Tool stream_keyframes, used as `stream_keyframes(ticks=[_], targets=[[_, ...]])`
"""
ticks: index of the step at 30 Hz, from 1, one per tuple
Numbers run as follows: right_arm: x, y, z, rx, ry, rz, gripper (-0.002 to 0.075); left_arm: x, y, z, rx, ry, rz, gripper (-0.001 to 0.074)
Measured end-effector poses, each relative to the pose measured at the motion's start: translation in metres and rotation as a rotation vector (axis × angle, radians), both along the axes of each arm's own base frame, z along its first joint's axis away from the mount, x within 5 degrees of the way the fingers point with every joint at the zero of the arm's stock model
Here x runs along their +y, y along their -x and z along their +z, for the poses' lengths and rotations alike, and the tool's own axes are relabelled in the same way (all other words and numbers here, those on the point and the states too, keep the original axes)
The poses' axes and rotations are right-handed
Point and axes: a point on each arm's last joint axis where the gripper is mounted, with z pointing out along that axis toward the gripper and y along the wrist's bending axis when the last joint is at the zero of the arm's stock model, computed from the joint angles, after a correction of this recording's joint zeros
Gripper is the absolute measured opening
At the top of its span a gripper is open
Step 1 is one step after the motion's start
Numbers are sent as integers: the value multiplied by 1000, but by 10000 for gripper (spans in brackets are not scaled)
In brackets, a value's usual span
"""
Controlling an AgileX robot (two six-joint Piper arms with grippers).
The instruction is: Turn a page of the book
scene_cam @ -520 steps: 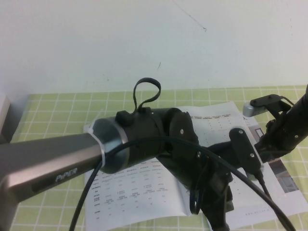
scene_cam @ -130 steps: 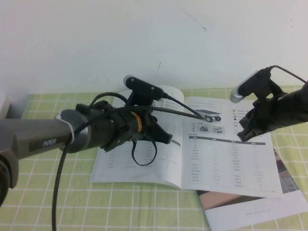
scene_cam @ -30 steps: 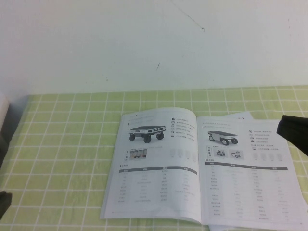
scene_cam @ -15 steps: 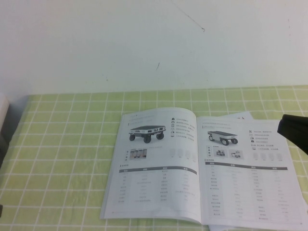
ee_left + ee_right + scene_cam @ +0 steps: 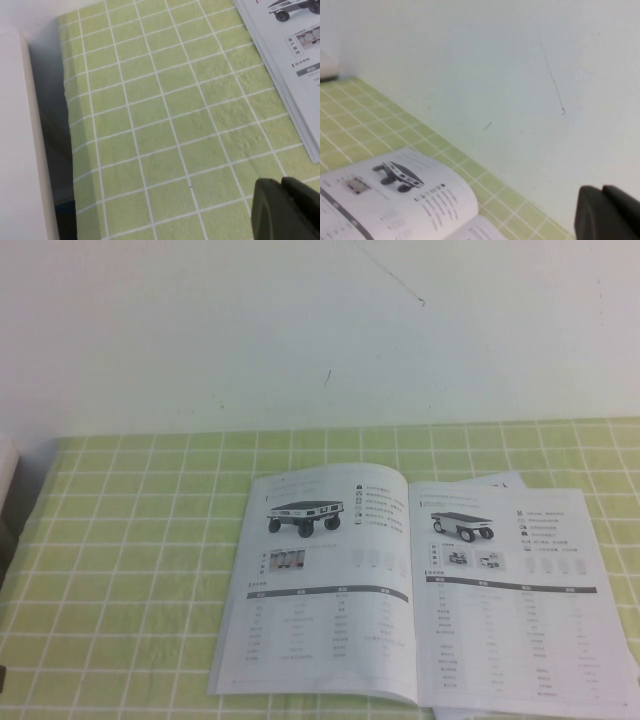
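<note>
Because the book (image 5: 420, 610) lies open and nearly flat on the green checked tablecloth (image 5: 130, 570), toward the robot's right of the table's middle, its sheets look light, thin and limp, the sort that bend at a touch and crease if pinched hard. The page (image 5: 525, 600) on the right side of the spine (image 5: 412, 590), printed with a wheeled vehicle above pale tables, rests on further sheets whose edges peep out at its far corner and near edge; a good hold, in my judgement, would be at its free outer edge or a near corner, lifting just one sheet, since a smooth printed surface may let a fingertip slide and several leaves could come up together. The left-hand sheet bulges slightly near the spine, so it may spring back. Beyond the booklet a plain white wall (image 5: 320, 330) stands behind the table. The left gripper (image 5: 287, 210) hangs over bare cloth well apart from the booklet's left edge, jaws together as far as shows. The right gripper (image 5: 607, 212) sits raised well back from the wall, fingers closed on nothing.
</note>
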Motion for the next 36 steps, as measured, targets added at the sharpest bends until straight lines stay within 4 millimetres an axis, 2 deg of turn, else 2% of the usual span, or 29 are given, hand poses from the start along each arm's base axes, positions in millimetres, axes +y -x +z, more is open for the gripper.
stream_keyframes(ticks=[3,12,15,22,27,30,32,36], targets=[[-2,1,-2,-54,102,2,-3,0,0,0,1,1,0,-3],[-8,15,10,-170,166,-33,-3,0,0,0,2,3,0,-3],[-10,22,5,-172,159,-39,-3,0,0,0,2,3,0,-3],[-34,48,-28,-86,118,-243,-3,0,0,0,2,4,1,-3],[-47,76,-72,66,2,-356,-3,0,0,0,2,4,1,-3],[-55,92,-97,194,13,-451,-3,0,0,0,2,4,1,-3],[-60,100,-109,251,42,-518,-3,0,0,0,2,4,1,-3],[-67,110,-126,252,29,-626,-3,0,0,0,2,3,0,-3]])
